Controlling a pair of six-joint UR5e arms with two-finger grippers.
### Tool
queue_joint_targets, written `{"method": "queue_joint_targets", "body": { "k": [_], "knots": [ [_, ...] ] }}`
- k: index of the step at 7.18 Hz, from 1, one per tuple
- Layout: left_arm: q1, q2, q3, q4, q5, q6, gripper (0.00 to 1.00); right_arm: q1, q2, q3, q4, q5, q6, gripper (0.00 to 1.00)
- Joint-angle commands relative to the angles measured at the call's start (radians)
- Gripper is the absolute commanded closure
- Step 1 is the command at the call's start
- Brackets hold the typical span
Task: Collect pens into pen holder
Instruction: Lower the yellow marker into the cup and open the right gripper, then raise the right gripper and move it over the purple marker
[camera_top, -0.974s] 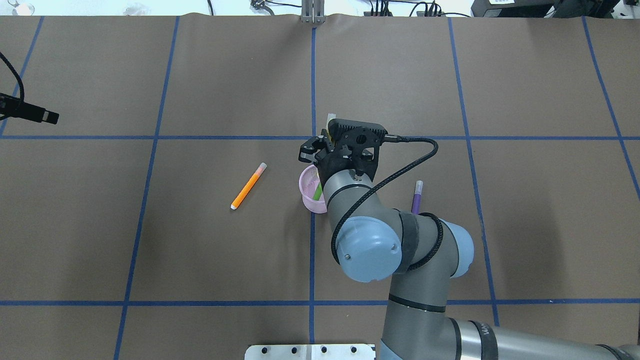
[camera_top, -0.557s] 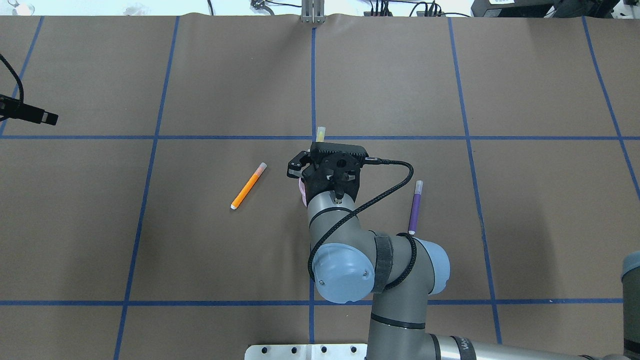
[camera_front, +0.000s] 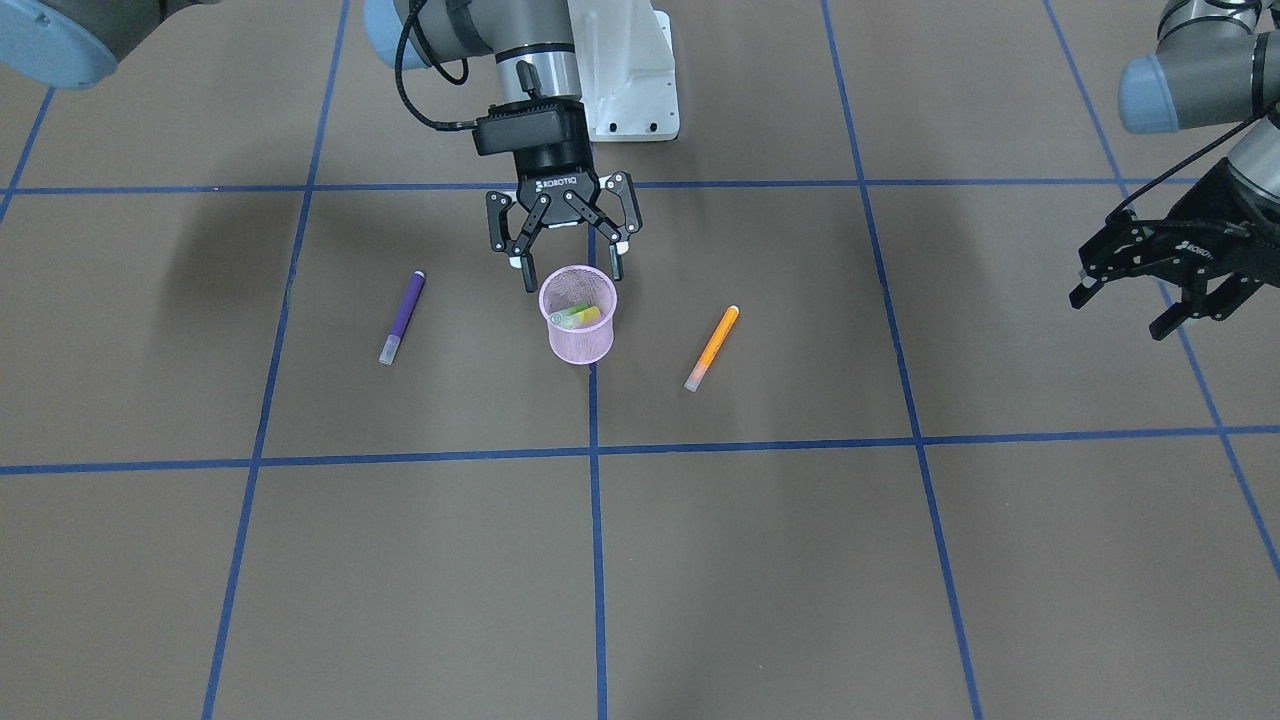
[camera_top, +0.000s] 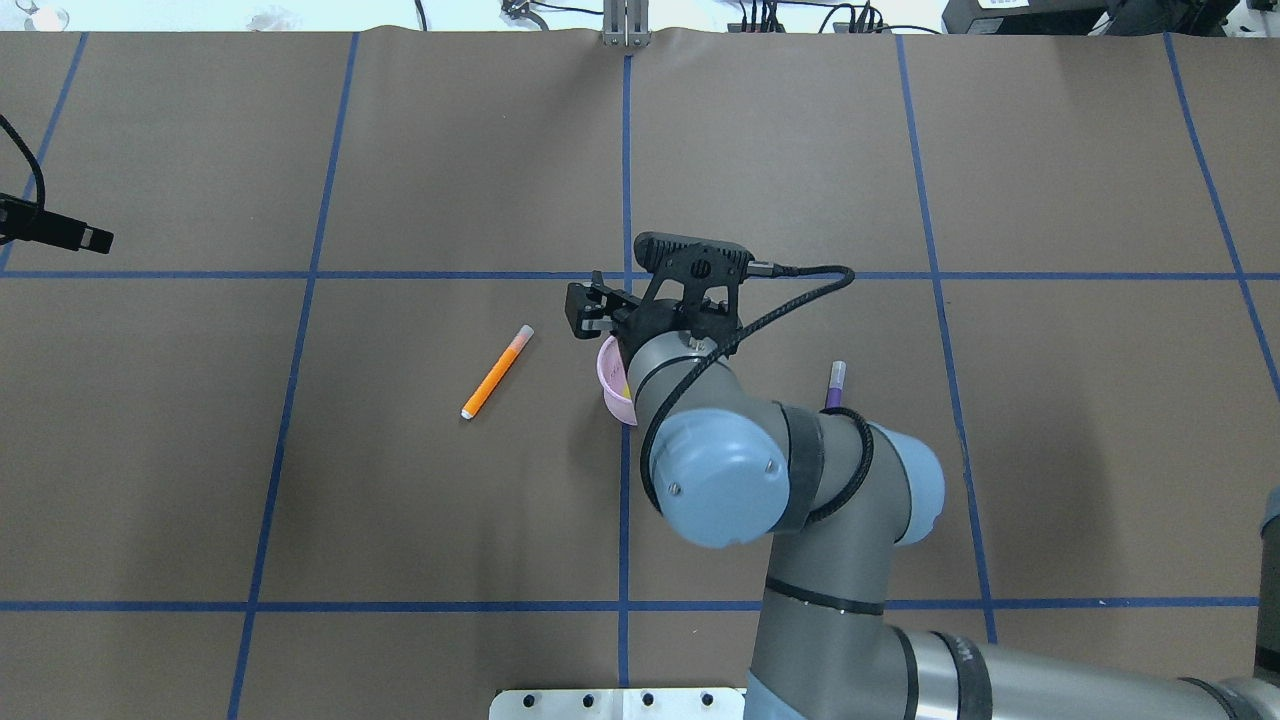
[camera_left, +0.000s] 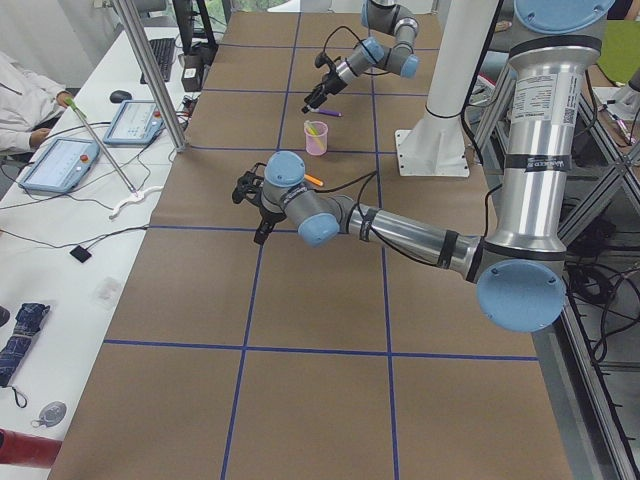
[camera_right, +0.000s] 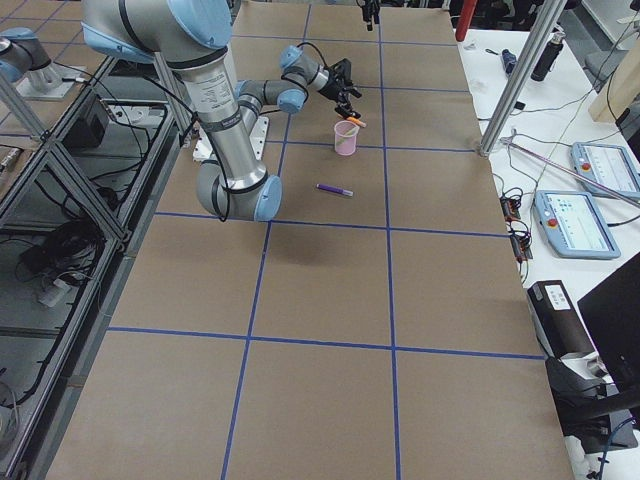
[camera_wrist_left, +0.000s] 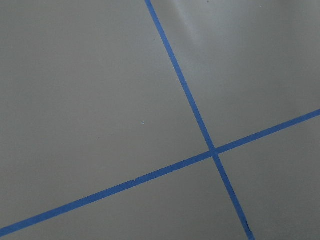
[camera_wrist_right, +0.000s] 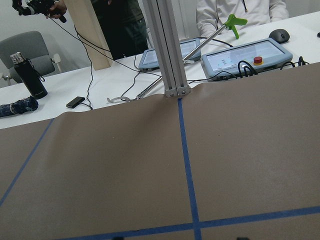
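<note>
You see the right gripper (camera_front: 571, 270) jaws spread wide just over the pen holder (camera_front: 580, 345) rim; the left gripper (camera_front: 1117, 315) jaws are spread too, well apart.

The brown table (camera_front: 800, 560), gridded with blue tape (camera_front: 596, 520), bears an upright pink pen holder (camera_front: 580, 338), with an orange pen (camera_front: 712, 347) and a purple pen (camera_front: 402, 317) lying flat either side.

The right arm (camera_top: 830, 600) and left arm (camera_front: 1215, 62) are grey tubes with pale blue round joint caps (camera_top: 712, 478). A black braided cable (camera_top: 810, 283) loops to a black camera box (camera_top: 695, 255). Black jaws bear white ROBOTIQ lettering (camera_front: 557, 184).
</note>
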Motion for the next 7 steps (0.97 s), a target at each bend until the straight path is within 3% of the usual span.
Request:
{"method": "queue_joint_targets", "body": {
  "k": [1, 4, 7],
  "knots": [
    [0.0, -0.001, -0.001, -0.002, 0.0, 0.0, 0.0, 0.168, -0.016, 0.032, -0.128, 0.361, -0.026, 0.0],
    [0.0, -0.001, -0.004, -0.002, 0.004, 0.002, 0.0, 0.308, -0.085, 0.029, -0.236, 0.716, -0.179, 0.0],
    [0.0, 0.001, -0.01, -0.027, 0.005, 0.002, 0.0, 0.264, -0.231, 0.021, -0.232, 0.719, -0.192, 0.01]
  ]
}}
